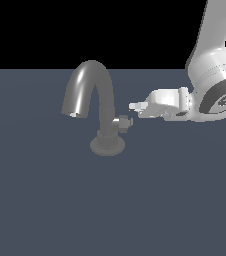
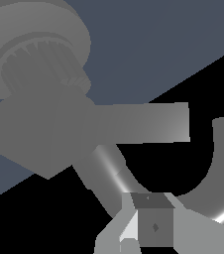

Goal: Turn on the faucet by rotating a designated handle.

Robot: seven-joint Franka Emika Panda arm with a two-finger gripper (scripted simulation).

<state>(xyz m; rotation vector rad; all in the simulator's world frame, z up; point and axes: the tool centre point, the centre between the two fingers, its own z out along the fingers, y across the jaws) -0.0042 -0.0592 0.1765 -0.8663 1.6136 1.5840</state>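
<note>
Faucet [image 1: 99, 107] stood upright on the dark blue-grey surface [image 1: 45, 200], at about 11 o'clock from the exterior view's centre; spout arched toward 9 o'clock. Handle [image 1: 123, 122] projected from the column toward 3 o'clock. Gripper [image 1: 133, 106] lay horizontal, fingertips pointing toward 9 o'clock, just beside the handle at its 1 o'clock, apart from it. Nothing was held; finger spacing could not be told. Wrist view showed the ringed base [image 2: 37, 49] close up.

The end effector [image 2: 134, 238] is cut off by the wrist view's edge.
</note>
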